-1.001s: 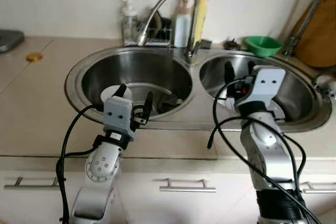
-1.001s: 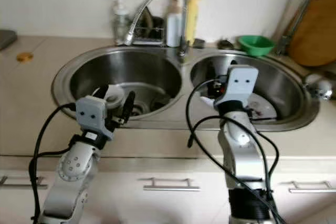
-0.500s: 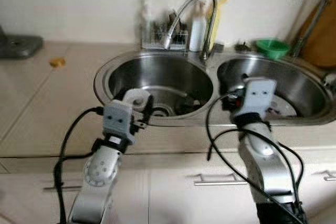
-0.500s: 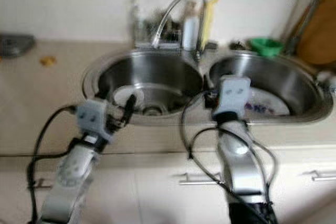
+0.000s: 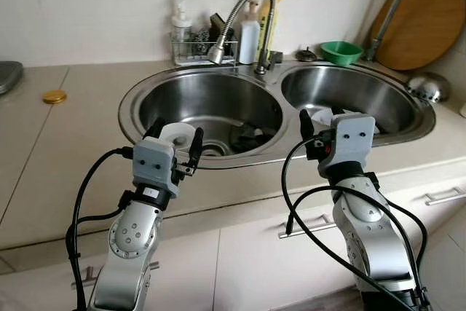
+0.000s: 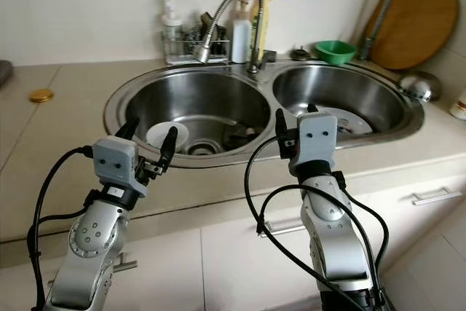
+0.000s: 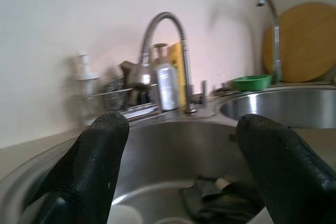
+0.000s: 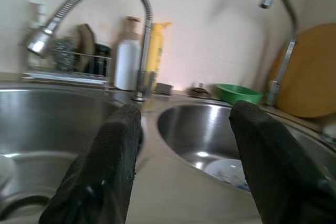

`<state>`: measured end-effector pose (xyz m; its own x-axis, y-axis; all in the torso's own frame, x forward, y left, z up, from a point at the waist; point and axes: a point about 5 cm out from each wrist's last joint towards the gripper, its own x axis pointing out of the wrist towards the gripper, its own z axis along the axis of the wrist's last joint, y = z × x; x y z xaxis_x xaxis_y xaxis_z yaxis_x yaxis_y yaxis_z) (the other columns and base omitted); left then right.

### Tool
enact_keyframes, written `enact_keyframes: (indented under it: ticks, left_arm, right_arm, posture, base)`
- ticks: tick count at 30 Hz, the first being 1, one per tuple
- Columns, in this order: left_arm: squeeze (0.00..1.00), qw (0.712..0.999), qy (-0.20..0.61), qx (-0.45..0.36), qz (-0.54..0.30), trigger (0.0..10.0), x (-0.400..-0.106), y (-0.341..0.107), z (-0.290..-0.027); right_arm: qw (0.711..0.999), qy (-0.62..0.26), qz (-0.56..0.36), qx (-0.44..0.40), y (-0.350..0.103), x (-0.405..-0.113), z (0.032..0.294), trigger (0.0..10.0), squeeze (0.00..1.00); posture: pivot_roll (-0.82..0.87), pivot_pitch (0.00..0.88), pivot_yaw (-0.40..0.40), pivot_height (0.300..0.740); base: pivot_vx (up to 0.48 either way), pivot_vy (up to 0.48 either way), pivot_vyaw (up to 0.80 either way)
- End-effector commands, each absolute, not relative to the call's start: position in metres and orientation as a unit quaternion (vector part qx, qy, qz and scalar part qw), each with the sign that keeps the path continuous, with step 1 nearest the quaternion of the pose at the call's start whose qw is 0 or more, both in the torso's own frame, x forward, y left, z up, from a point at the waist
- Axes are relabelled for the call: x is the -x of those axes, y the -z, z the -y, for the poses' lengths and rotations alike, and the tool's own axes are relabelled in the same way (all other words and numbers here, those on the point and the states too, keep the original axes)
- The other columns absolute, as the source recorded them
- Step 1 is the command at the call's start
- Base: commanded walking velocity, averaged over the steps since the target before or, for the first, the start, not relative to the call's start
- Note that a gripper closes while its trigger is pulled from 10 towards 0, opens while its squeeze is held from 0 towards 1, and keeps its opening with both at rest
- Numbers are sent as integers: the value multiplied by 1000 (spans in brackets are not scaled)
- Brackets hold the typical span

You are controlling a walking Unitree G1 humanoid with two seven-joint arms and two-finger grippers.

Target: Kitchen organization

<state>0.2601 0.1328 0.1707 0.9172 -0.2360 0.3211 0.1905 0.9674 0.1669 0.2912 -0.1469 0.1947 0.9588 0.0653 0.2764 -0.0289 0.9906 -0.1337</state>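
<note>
1. Compared with a second ago your view has swung and pulled back: the sink now sits further off and skewed, and both arms look to have come back from over the basins to the front edge of the counter. That's mostly the camera moving, not the dishes.
2. Left gripper [image 5: 175,135] is spread wide with nothing in it, hovering at the near rim of the left basin [image 5: 145,103]. The small white bowl [image 5: 178,134] sits just past its fingertips, about 12 o'clock from it.
3. Right gripper [image 5: 319,121] is also wide and empty, at the near rim of the right basin [image 5: 408,118]. A white plate [image 6: 349,123] lies on that basin's floor, around 1 o'clock.
4. Risks, I'd guess: reaching in from this far back, you could clip the steel rim with a finger, or nudge the bowl into the dark rag [image 5: 251,136] by the drain.
5. Watch those dangling black cables [image 5: 298,180] too; they could snag on the cabinet handle [image 5: 306,225].
</note>
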Motion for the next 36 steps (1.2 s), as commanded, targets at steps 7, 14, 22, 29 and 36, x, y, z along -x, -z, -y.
enact_keyframes:
  ticks: [7,14,22,29,36]
  left_arm:
    - [0,973,125,-67,182,10000,-261,-173,-126]
    - [0,973,127,-63,183,10000,-260,-172,-126]
    - [0,973,129,-63,179,10000,-260,-170,-126]
    - [0,974,131,-68,174,10000,-260,-168,-125]
    - [0,974,134,-71,166,10000,-260,-165,-125]
  right_arm:
    - [986,50,145,73,-198,-290,168,10000,0]
    - [986,61,133,75,-193,-290,174,10000,0]
    - [990,33,110,84,-181,-285,171,10000,0]
    - [989,62,95,99,-177,-284,179,10000,0]
    - [982,137,66,116,-170,-284,200,10000,0]
  posture:
    - [13,0,-47,740]
    - [9,0,-47,740]
    - [5,0,-47,740]
    - [1,0,-44,740]
    - [2,0,-40,740]
  base:
    - [0,-461,-800]
    - [0,-49,-800]
    - [0,0,-800]
    - [0,-112,-800]
    - [0,-472,-800]
